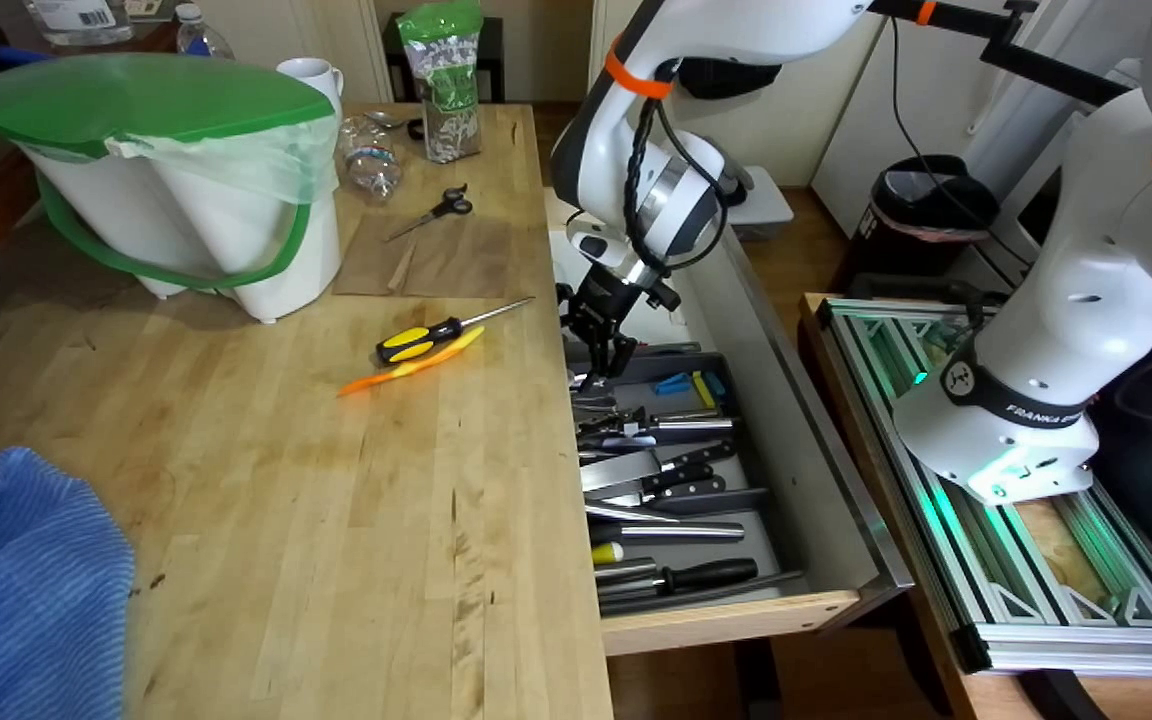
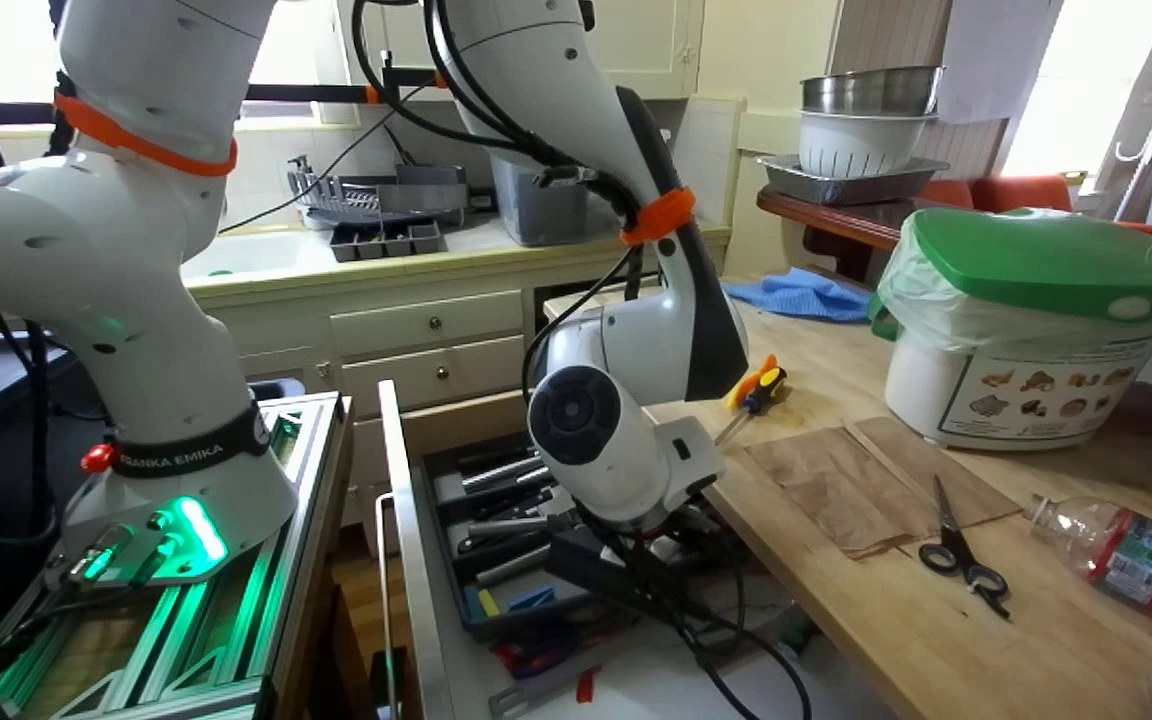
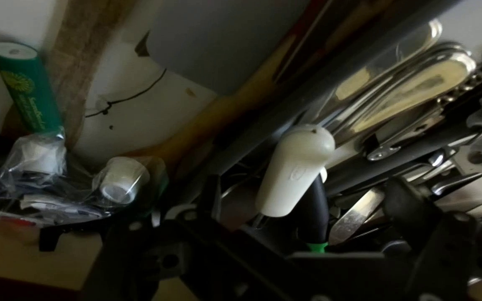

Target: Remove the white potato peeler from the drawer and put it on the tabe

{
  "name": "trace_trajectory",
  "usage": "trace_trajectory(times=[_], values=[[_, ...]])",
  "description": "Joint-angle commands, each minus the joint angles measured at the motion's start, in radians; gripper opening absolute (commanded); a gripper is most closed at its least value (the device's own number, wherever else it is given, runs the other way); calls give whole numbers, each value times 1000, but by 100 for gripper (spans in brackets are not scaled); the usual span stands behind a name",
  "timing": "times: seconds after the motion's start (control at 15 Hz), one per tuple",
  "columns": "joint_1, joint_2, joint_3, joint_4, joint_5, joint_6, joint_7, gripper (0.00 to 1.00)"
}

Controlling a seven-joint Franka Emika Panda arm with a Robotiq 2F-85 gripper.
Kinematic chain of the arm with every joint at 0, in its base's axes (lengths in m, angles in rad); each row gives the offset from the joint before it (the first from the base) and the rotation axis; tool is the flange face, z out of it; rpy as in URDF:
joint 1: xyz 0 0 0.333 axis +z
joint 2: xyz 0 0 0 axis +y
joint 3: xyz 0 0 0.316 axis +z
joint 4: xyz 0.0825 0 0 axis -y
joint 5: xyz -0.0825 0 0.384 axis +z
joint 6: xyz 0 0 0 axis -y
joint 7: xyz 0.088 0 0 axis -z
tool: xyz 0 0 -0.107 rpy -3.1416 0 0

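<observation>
White plastic, thick and rounded at one end, makes up the handle of what looks like the potato peeler, though its blade cannot be made out. It lies tilted inside the pale-walled, pulled-out drawer, between two dark bars of the grey plastic cutlery tray. Just beside it in the wrist view is a black handle with a bright green end. The black two-fingered gripper points down into the drawer, its fingers spread wide, with the white handle showing between them; whether they touch it cannot be told. Knives with black handles lie elsewhere in the tray, and a green printed tube with a white end lies outside it.

Beside the drawer runs the light wooden counter. On it, a yellow-and-black screwdriver lies next to a slim orange-and-yellow tool, its metal shaft pointing toward the drawer. In both exterior views, black-handled scissors lie partly over a sheet of brown paper, near a white bin with a green lid, and a striped blue cloth lies well apart from them.
</observation>
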Motion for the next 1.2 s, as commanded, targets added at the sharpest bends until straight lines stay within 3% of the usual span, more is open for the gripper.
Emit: trace_trajectory(times=[0.0, 0.07, 0.27, 0.4, 0.8, 1.0, 1.07, 1.13], values=[[-25, 34, 17, 31, 11, -22, -57, 86], [-26, 39, 18, 33, 11, -25, -57, 73], [-29, 51, 23, 37, 9, -37, -56, 65], [-29, 60, 25, 38, 7, -42, -56, 54], [-29, 80, 24, 43, 7, -41, -55, 54], [-28, 85, 23, 46, 12, -35, -55, 65], [-28, 84, 23, 46, 13, -34, -55, 60], [-27, 83, 23, 45, 13, -32, -55, 38]])
